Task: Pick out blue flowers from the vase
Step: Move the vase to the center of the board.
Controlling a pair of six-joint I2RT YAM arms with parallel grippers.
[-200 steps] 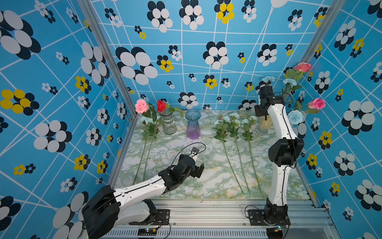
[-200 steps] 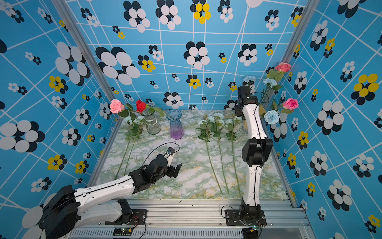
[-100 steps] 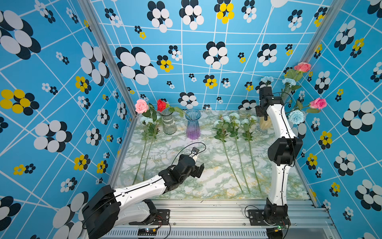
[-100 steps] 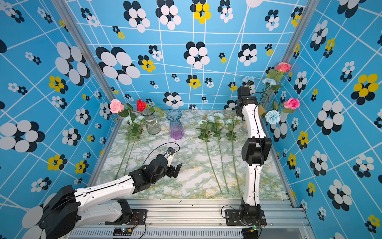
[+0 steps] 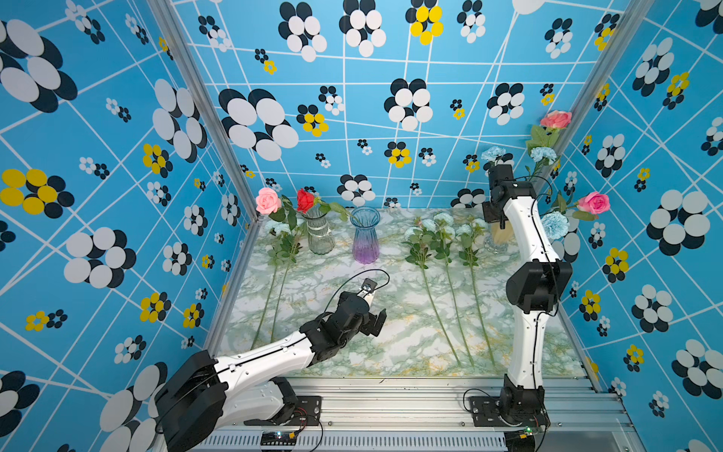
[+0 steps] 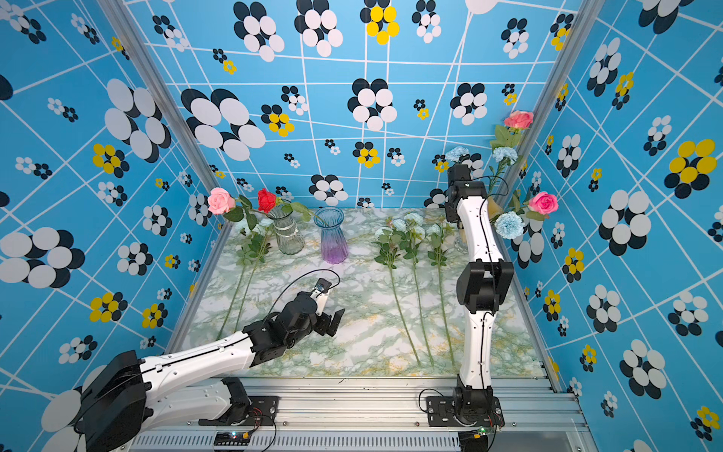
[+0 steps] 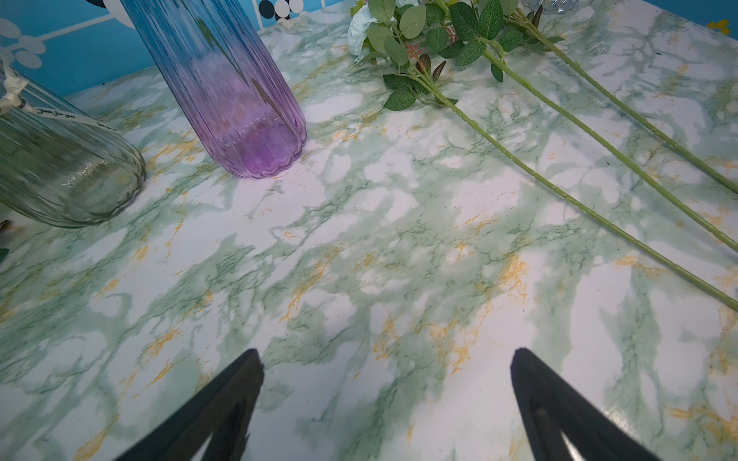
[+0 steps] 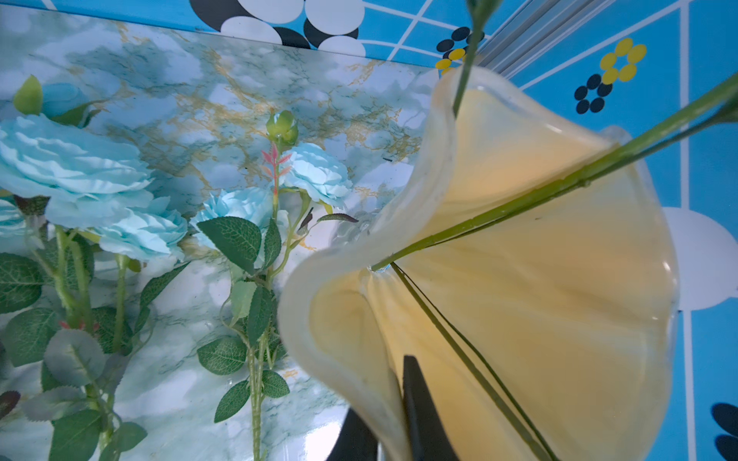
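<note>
A pale yellow vase (image 5: pixel 496 236) (image 8: pixel 519 239) stands at the back right. It holds blue flowers (image 5: pixel 554 225), two smaller ones (image 5: pixel 543 153) higher up, and pink roses (image 5: pixel 594 202). Thin green stems (image 8: pixel 519 199) cross its flared mouth. My right gripper (image 5: pixel 493 219) (image 8: pixel 383 387) is shut on the vase's rim, one finger inside and one outside. Three more blue flowers (image 5: pixel 442 225) (image 8: pixel 72 159) lie on the marble table beside the vase. My left gripper (image 5: pixel 377 319) (image 7: pixel 387 353) hovers open and empty low over the table's middle.
A clear glass vase (image 5: pixel 321 235) with a pink and a red rose and an empty blue-purple vase (image 5: pixel 365 240) stand at the back left. Two long stems (image 5: pixel 274 297) lie along the left wall. Patterned walls close in three sides.
My right gripper has closed onto the yellow vase's rim. The left arm has not moved.
</note>
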